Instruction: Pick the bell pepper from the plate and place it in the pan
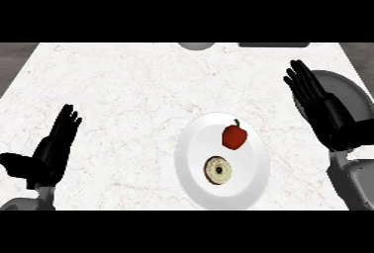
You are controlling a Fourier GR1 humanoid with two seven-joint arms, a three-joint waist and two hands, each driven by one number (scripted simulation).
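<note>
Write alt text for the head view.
A red bell pepper and a round pastry lie on a white plate on a marble counter, between an open left robot hand and open right robot hand.

Below me spreads a white, faintly veined marble surface [131,89]. A round white plate [201,192] lies on it, near and right of centre. At the far right a grey round pan [349,91] rests, partly hidden behind my arm.

Bare counter [131,89] all round plate [194,148], round pastry [218,169] just beside bell pepper [234,137], above unobstructed
</note>
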